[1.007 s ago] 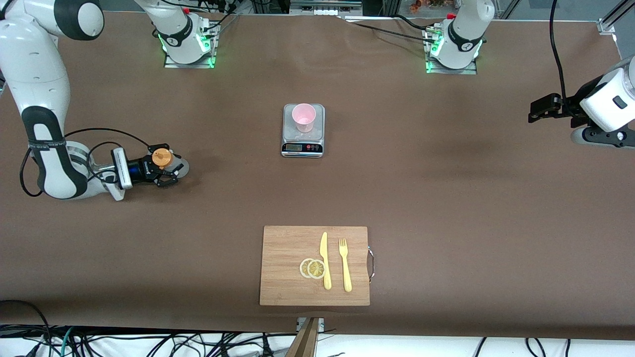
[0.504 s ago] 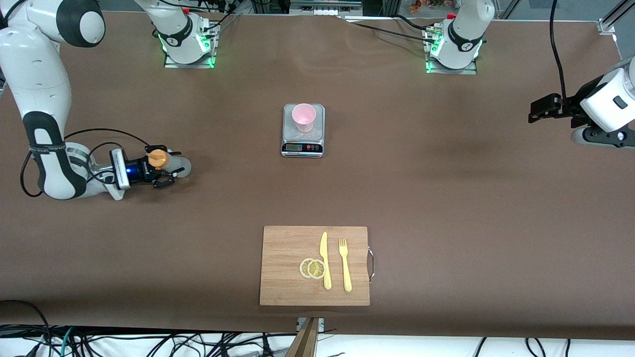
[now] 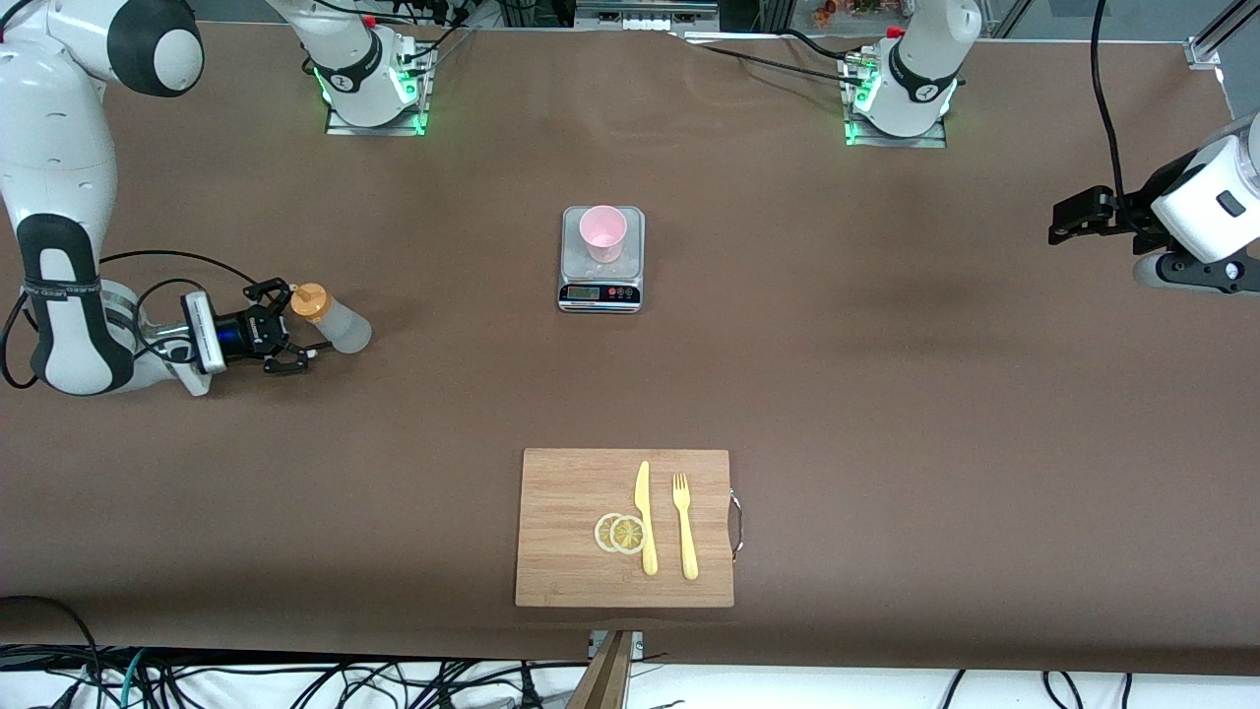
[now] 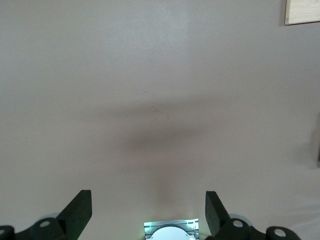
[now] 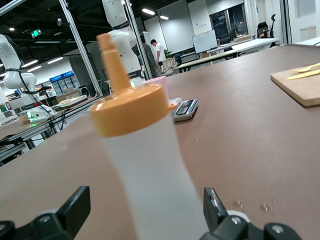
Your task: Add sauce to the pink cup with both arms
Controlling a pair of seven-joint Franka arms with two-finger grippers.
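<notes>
The pink cup [image 3: 602, 232] is set upright on the grey scale [image 3: 601, 286], in the middle of the table [image 3: 886, 394]. The sauce bottle [image 3: 327, 320] is stood on the table well apart from the scale, toward the right arm's end, with its orange cap [image 5: 127, 107] on top. The right gripper [image 3: 281, 335] is seen just beside the bottle, low by the table. Its fingers are spread wide and nothing is held; the bottle is not touched. The left gripper [image 3: 1073, 217] is held up over the table at the left arm's end, well apart from the scale, where that arm waits. Its fingers [image 4: 77, 212] are spread wide too, and nothing is held. A wooden board [image 3: 571, 551] is laid nearer to the camera than the scale, with a yellow knife [image 3: 645, 517], a yellow fork [image 3: 684, 527] and lemon slices [image 3: 620, 533] on it.
</notes>
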